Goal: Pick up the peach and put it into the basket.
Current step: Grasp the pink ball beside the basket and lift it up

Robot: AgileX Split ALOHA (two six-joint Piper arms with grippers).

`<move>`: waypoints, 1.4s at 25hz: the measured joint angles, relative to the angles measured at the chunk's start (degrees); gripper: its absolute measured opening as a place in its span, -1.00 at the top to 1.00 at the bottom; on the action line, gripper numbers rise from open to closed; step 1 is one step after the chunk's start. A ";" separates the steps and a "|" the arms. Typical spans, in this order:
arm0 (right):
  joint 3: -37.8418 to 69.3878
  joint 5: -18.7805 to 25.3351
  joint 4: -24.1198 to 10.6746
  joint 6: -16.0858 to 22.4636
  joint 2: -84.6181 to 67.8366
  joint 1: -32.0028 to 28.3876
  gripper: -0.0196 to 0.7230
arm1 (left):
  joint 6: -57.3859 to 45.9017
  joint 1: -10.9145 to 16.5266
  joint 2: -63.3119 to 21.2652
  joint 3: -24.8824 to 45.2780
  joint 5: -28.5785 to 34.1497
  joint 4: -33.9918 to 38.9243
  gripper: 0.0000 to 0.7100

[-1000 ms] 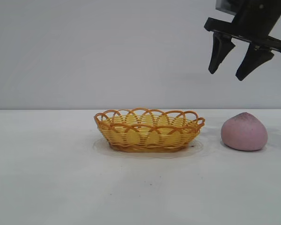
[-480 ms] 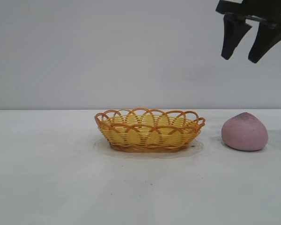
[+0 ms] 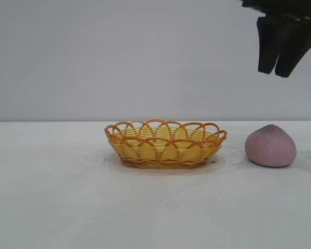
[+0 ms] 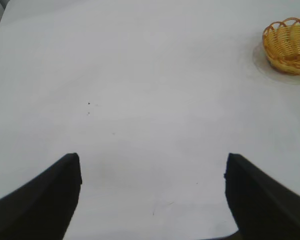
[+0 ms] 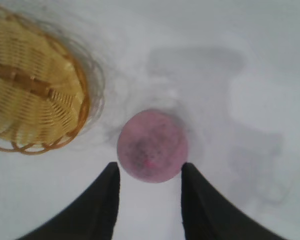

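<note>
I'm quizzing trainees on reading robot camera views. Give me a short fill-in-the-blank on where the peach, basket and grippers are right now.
1. The peach lies on the ____, beside the basket, not in it.
2. The right gripper hangs ____ the peach without touching it.
3. The right gripper's fingers are ____, holding nothing.
4. The left gripper, open over bare table, has the ____ at the far edge of its wrist view.

Missing words: table; above; open; basket

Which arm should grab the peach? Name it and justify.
Right. The right claw hangs open above the peach; the left claw, open too, sees only the basket far off.
</note>
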 joint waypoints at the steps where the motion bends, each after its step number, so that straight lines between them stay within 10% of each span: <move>1: 0.00 0.59 -1.07 0.00 0.82 0.96 0.28 | 0.00 0.00 0.00 0.00 0.00 0.00 -0.49; 9: 0.00 -0.65 -6.66 0.00 5.93 2.81 0.24 | 0.00 0.00 0.00 0.00 0.00 0.10 -0.49; 21: -0.10 -5.21 -6.16 0.08 11.83 2.44 0.24 | -0.02 0.00 0.00 0.00 0.00 0.10 -0.49; 27: -2.20 -3.43 -6.96 0.08 12.03 2.44 0.95 | -0.02 0.00 0.00 0.00 0.00 0.10 -0.49; 35: -17.28 4.74 -7.89 0.08 12.88 2.44 0.95 | -0.02 0.00 0.00 0.00 0.00 0.10 -0.49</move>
